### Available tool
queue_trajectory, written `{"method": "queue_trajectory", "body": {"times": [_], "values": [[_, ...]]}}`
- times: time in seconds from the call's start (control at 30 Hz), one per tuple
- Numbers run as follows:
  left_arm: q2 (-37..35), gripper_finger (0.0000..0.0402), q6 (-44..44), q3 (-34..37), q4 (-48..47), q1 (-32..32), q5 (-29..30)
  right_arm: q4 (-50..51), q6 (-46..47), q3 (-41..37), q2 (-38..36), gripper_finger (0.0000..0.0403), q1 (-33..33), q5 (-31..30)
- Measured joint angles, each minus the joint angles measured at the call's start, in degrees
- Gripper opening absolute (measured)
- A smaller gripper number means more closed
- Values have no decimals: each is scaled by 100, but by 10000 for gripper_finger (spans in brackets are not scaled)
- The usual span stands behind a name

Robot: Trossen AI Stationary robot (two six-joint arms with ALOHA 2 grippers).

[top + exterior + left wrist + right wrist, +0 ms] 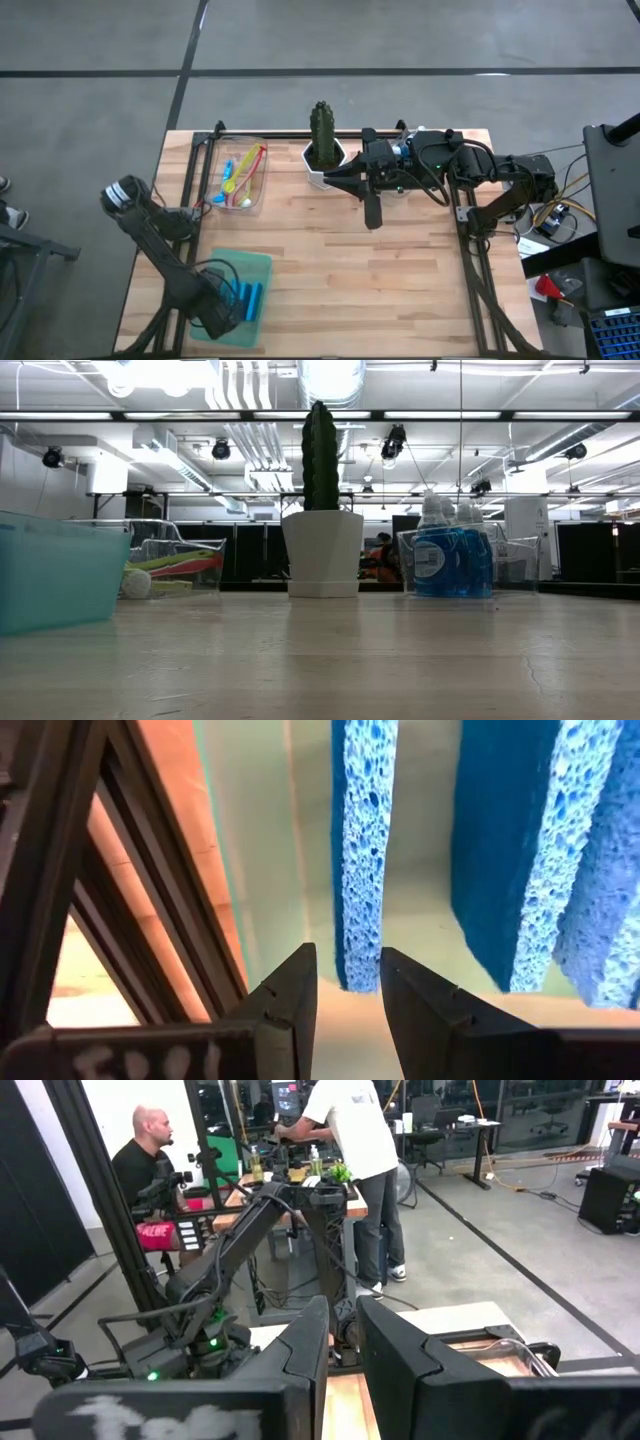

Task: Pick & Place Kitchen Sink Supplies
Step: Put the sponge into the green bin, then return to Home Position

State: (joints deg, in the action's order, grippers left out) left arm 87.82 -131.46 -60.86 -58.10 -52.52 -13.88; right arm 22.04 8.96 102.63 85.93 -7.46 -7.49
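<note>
Several teal-blue sponges (250,297) stand on edge, side by side, on the floor of the translucent green tray (240,262) at the table's near left. My left gripper (225,312) points down into the tray, open. In the left wrist view its fingertips (348,982) flank the end of the outermost sponge (362,850), with nothing gripped. Two more sponges (510,850) stand beside it. My right gripper (372,212) hangs high and level near the cactus, its fingers (343,1342) shut on nothing. Thin brushes (243,176) lie in a clear bin. Blue bottles (452,558) stand in another clear bin.
A green cactus in a white pot (322,140) stands at the far middle, between the brush bin (170,565) and the bottle bin. Black frame rails (150,910) run beside the tray. The tray's wall (50,575) fills the low view's left. People work beyond the table.
</note>
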Motion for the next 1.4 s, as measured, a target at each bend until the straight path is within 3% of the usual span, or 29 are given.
{"method": "queue_trajectory", "body": {"times": [0.2, 0.4, 0.67, 0.83, 1.0, 1.23, 1.4], "values": [[-177, 106, -62, -34, -47, -10, 148, 0, -14, 0, 0, 54, 2, -2], [-379, 106, -61, -181, -89, -10, 694, -6, -14, 0, 0, 54, 2, -2], [-535, 106, -61, -450, -697, -10, 832, -17, -12, -2, 0, 54, 2, -13], [-594, 106, -40, -880, -1279, -10, 1444, -123, -12, -2, 0, 54, 2, -15], [-654, 106, 58, -1419, -1789, 0, 2431, -157, 3, -2, 0, 54, 2, -13], [-668, 106, 879, -1944, -1903, 79, 4720, -115, 236, -2, -37, 53, 2, 33], [-773, 104, 1573, -2239, -1889, 175, 6170, -91, 477, -3, -37, 47, 2, 521]]}}
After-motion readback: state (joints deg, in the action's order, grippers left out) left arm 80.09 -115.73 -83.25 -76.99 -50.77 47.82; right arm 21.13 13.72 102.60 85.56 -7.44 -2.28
